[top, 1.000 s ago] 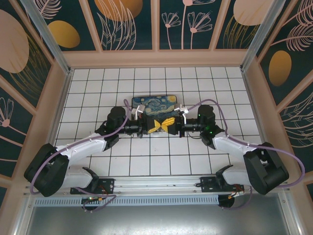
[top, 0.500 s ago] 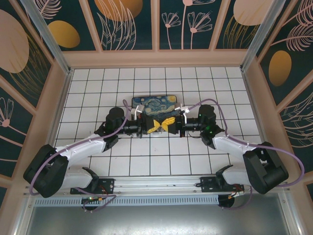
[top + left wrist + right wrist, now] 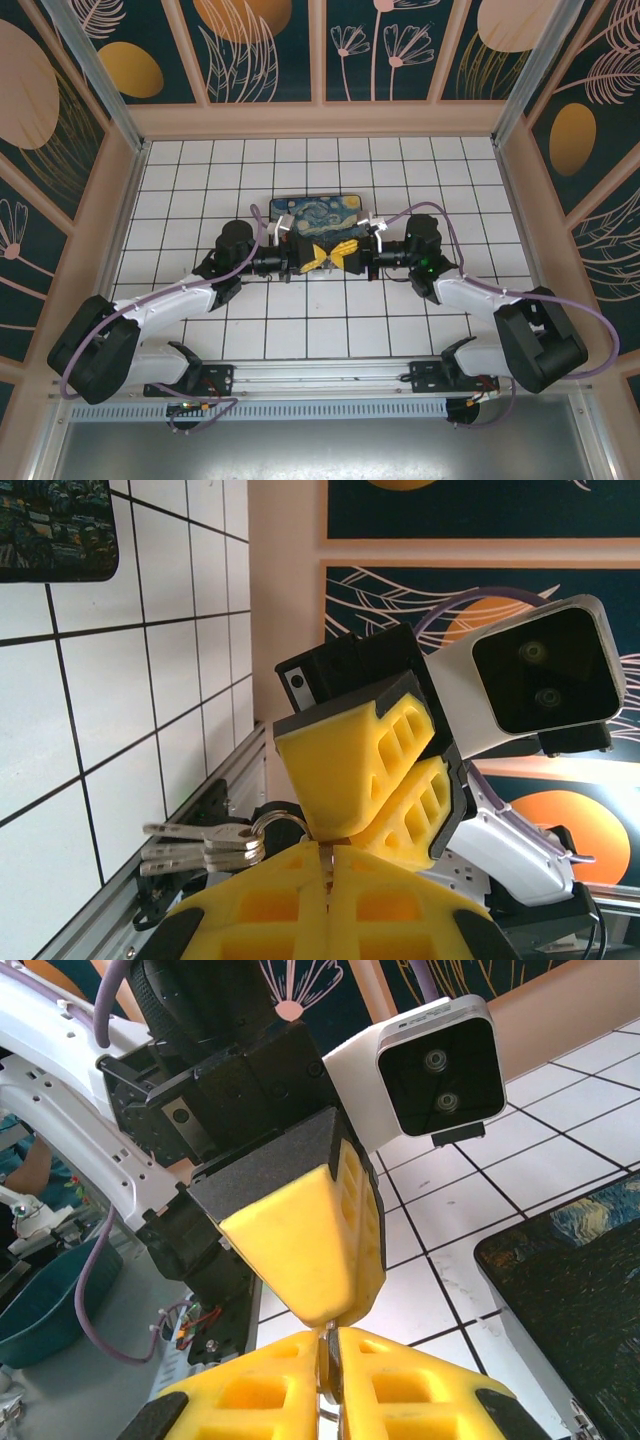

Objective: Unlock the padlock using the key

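Both grippers meet tip to tip in front of the black box with the Starry Night lid (image 3: 315,215). My left gripper (image 3: 328,865) is shut on one key, a thin blade showing between its yellow fingers. The rest of the key bunch (image 3: 195,845) hangs from its ring to the left. My right gripper (image 3: 330,1350) is closing on the same key, mostly hidden between its fingers. In the top view the left gripper (image 3: 318,257) and the right gripper (image 3: 343,255) touch at their tips.
The box's dark lid shows at the right edge of the right wrist view (image 3: 580,1280) and the top left of the left wrist view (image 3: 55,530). White gridded table (image 3: 330,330) lies around, with low walls on three sides (image 3: 320,120) and the aluminium base rail (image 3: 320,378) at the near edge.
Both grippers have stayed tip to tip at the same spot. The right arm's lower links have shifted very slightly.
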Tool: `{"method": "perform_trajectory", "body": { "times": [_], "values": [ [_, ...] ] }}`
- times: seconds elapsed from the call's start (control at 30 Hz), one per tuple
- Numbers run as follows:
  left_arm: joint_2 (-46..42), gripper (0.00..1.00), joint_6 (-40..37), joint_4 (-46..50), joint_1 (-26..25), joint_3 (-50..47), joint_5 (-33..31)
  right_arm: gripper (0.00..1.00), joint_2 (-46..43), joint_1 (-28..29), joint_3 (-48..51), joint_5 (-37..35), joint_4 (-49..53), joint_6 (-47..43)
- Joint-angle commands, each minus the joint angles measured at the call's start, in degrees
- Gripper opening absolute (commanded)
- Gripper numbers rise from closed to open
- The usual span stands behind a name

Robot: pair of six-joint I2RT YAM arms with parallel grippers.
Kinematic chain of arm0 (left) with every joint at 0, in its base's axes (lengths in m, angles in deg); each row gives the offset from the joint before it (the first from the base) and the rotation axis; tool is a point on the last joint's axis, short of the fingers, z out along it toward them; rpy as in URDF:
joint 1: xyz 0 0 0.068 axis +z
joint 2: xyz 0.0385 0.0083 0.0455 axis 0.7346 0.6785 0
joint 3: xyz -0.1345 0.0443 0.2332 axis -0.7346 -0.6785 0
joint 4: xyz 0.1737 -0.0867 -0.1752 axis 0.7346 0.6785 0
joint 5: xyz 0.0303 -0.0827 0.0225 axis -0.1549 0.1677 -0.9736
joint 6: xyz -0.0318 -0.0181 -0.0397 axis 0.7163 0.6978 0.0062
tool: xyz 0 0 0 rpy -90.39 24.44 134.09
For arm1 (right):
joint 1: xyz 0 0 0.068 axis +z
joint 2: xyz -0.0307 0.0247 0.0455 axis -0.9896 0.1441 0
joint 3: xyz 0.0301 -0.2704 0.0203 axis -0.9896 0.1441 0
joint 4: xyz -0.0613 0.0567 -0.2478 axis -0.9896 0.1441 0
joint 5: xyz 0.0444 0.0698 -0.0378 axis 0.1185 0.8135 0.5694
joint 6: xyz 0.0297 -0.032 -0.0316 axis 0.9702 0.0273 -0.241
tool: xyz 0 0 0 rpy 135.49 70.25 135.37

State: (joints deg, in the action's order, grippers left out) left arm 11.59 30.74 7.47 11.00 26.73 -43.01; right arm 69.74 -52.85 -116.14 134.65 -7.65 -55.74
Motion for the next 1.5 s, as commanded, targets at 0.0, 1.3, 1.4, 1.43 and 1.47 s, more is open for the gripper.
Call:
{"method": "perform_trajectory", "body": {
  "times": [0.0,1.3,1.4,1.43,1.47],
  "values": [
    [-1.2,0.00,1.2,-4.4,0.6,-0.5,-0.6,0.14,0.5,0.4,0.1,2.0,-2.5,0.4],
    [11.2,0.61,-29.8,45.7,-19.6,13.9,-60.2,0.00,-15.2,-14.2,1.2,-24.4,18.5,29.8],
    [15.8,0.60,-30.2,44.2,-21.1,15.8,-61.6,0.00,-16.0,-15.9,1.2,-24.3,17.9,30.7],
    [17.0,0.59,-30.0,44.0,-21.3,16.4,-61.9,0.00,-16.2,-16.0,1.1,-24.2,17.6,30.6],
    [18.2,0.59,-30.4,43.3,-21.8,16.9,-62.6,0.00,-16.3,-16.1,0.8,-24.2,17.9,30.4]
  ]
}}
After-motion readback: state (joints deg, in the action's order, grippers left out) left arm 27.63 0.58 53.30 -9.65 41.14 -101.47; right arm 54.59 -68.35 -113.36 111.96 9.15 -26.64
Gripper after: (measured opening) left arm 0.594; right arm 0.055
